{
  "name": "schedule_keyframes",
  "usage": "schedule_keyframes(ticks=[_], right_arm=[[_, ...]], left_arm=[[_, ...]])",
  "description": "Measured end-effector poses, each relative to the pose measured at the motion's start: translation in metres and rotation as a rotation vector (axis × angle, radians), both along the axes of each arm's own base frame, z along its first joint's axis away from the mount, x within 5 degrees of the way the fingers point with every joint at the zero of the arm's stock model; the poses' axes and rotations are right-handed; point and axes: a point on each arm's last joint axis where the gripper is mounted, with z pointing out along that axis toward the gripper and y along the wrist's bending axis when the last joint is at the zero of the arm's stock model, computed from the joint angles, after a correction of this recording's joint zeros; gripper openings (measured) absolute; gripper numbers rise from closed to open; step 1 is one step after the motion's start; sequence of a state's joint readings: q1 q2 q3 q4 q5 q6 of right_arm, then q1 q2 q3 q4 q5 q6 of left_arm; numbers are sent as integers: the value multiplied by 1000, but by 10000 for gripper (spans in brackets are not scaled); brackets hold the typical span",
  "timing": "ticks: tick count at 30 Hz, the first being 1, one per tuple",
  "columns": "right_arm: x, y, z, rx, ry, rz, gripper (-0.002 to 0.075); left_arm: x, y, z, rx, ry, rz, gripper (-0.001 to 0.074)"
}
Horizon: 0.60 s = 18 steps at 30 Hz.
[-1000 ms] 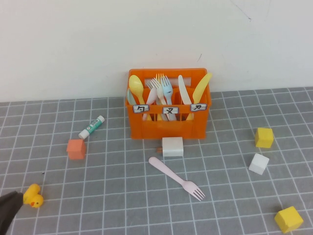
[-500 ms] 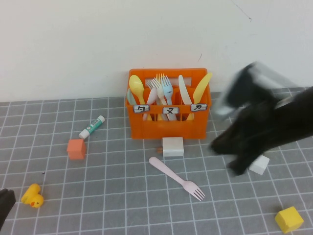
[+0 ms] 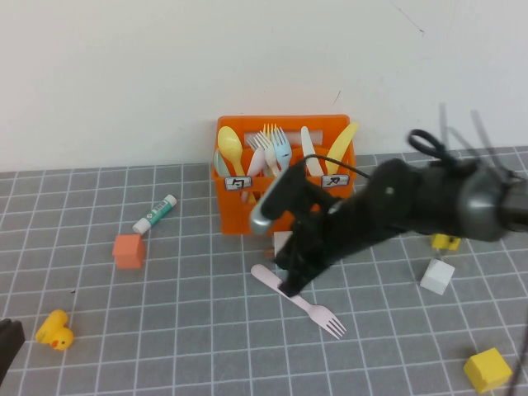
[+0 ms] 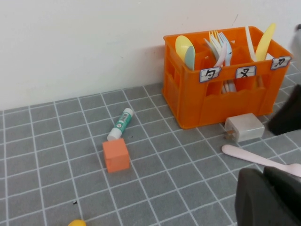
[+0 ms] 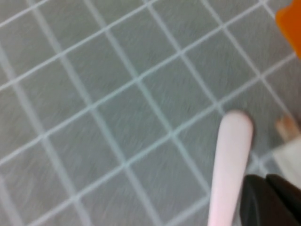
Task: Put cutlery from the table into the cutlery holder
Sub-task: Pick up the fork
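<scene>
Over the pink fork (image 3: 299, 301) on the table (image 3: 165, 330), the right gripper (image 3: 293, 285) hovered at its handle, presumably to grasp it for the cutlery holder (image 3: 285, 206). Its fingers were closed. At the near left corner, the left gripper (image 3: 8, 346) sat idle, its fingers equally closed.

Plain off-white wall (image 3: 165, 74) behind, matte, with a faint dark scratch upper right, possibly a hairline crack. It meets the grey table (image 3: 165, 330), gridded in thin white lines, along a straight seam. Even, soft light, no hard shadows.
</scene>
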State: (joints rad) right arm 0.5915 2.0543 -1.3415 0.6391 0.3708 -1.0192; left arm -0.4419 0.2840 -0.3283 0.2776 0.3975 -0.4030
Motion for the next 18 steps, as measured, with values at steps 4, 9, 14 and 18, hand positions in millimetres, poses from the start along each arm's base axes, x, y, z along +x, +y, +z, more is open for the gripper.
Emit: schedule_keyframes(ticks=[4,9,14,18], right_arm=[[17,12,-17,5,21,-12,-1],[23,16,-34,-8,48,-19,-1],[23,16,-43,-36,55,-11,-1],[25,15,-49,-53,30,-12,-1]], left_arm=[[0,0,-1,15,-4,1,1],[1,0,-7,23,-4,-4,1],[2,0,-8,31,-15,-6,1],[2,0,-7,32,-20,-7,1]])
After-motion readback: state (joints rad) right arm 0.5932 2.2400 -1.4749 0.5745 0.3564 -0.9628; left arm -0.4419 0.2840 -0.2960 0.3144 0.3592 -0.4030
